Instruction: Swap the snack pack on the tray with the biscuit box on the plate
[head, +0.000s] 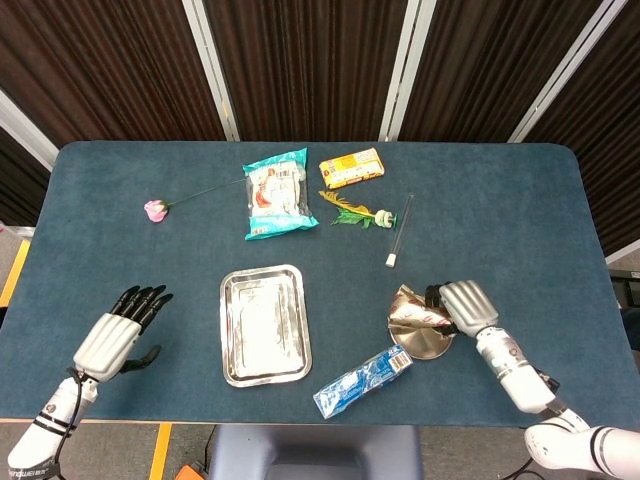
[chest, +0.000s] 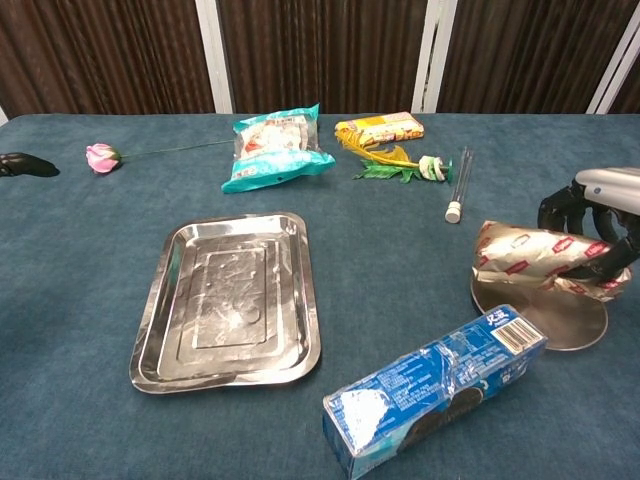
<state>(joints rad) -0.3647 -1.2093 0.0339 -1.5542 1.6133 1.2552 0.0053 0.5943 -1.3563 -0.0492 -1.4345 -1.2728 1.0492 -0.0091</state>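
Note:
My right hand (head: 468, 305) (chest: 596, 232) grips a crumpled silver snack pack (head: 411, 311) (chest: 532, 257) with red labels. It holds the pack over the far rim of the round metal plate (head: 428, 344) (chest: 548, 320); whether pack and plate touch cannot be told. The blue biscuit box (head: 362, 382) (chest: 436, 391) lies on the table just left of the plate, near the front edge. Nothing lies in the rectangular metal tray (head: 264, 324) (chest: 230, 300) at the table's middle. My left hand (head: 122, 336) (chest: 27, 165) hovers at the near left, fingers spread, holding nothing.
Along the far side lie a teal snack bag (head: 277, 193) (chest: 277, 146), a yellow box (head: 351, 168) (chest: 378, 129), a pink flower (head: 155, 209) (chest: 101, 157), a green and yellow feather toy (head: 357, 215) (chest: 392, 164) and a clear tube (head: 399, 232) (chest: 458, 188).

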